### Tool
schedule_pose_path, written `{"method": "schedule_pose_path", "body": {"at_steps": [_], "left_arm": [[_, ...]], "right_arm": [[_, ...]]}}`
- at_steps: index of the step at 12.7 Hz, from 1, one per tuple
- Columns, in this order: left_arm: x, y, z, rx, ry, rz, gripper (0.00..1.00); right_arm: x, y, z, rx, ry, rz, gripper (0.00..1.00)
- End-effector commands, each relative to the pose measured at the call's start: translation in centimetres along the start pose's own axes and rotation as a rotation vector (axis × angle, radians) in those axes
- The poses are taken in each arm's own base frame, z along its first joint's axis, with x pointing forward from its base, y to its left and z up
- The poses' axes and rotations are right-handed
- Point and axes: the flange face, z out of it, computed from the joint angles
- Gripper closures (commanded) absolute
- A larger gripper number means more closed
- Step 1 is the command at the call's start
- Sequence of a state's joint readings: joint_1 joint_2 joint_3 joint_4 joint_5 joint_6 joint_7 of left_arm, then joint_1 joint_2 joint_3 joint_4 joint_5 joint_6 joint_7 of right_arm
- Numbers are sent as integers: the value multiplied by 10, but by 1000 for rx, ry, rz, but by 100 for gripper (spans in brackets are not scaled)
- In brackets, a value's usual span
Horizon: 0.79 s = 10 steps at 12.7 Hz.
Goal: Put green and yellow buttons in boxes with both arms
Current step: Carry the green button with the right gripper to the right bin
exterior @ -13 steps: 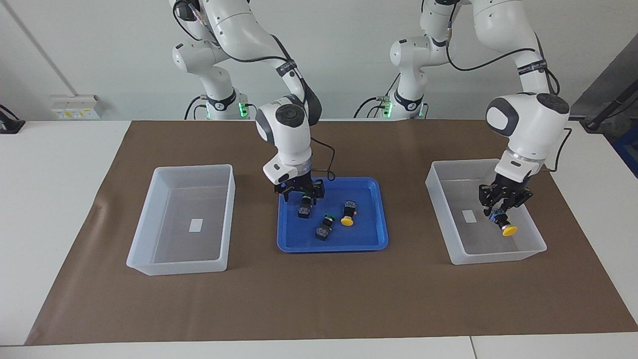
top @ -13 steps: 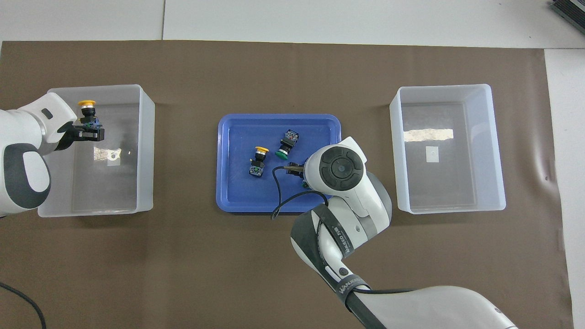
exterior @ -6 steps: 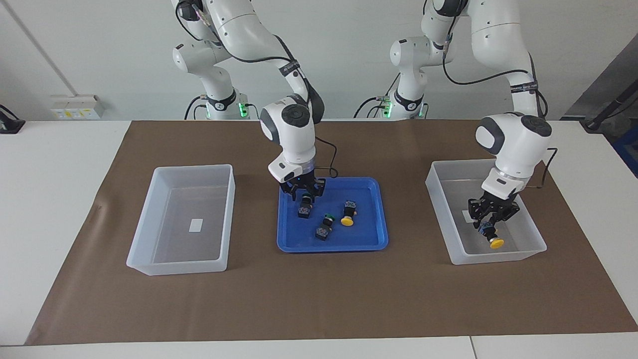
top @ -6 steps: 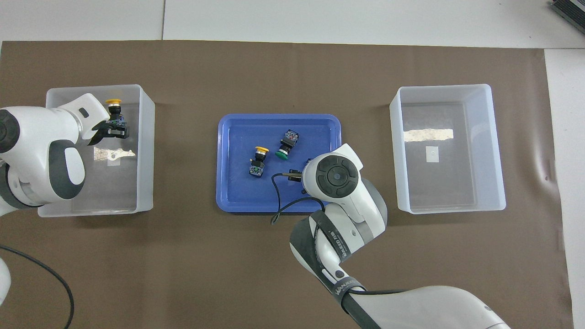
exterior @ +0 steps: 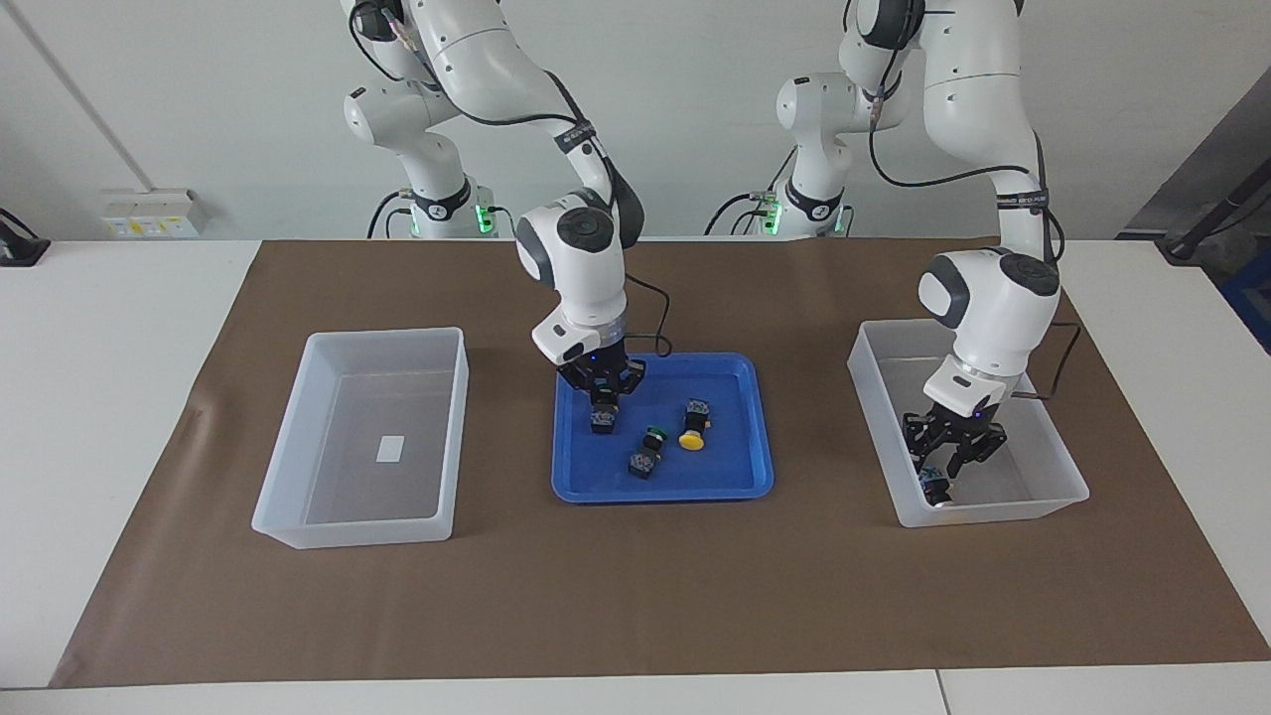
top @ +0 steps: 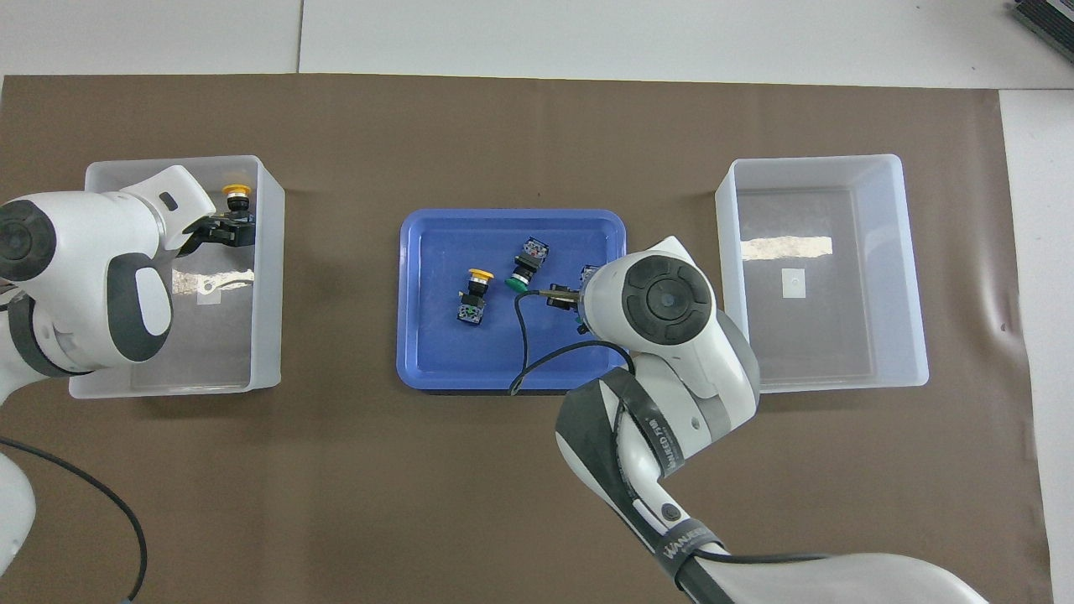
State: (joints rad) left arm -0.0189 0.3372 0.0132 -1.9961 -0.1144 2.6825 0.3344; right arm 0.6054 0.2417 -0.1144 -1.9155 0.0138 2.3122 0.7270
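The left gripper (exterior: 950, 460) is letting go of a yellow button (top: 236, 194) low inside its box (exterior: 874, 397), at that box's 6 o'clock in the facing view, while the right gripper (exterior: 603, 389) grips a green button (exterior: 602, 414) in the blue tray (exterior: 663, 489), where two more wait.

White jointed arms (exterior: 586, 248) with grey joint caps, black cables, black lettered bands.

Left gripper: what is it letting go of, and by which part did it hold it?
The left gripper, low inside the box, is letting go of a yellow button, which it held by its black-and-grey body, with the yellow cap sticking out free.
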Motion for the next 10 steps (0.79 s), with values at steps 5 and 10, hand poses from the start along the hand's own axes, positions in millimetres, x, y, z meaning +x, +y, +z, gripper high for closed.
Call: {"method": "schedule_pose_path", "body": {"at_steps": [5,10], "left_arm": [[39,15,-116,-51,-43,-21,0],[63,136,-120,-111,-62,-74,0]], "right_arm": [[102,173,-65,-14,53,-124,100],[137,270,-23,-58,34,-211,100]]}}
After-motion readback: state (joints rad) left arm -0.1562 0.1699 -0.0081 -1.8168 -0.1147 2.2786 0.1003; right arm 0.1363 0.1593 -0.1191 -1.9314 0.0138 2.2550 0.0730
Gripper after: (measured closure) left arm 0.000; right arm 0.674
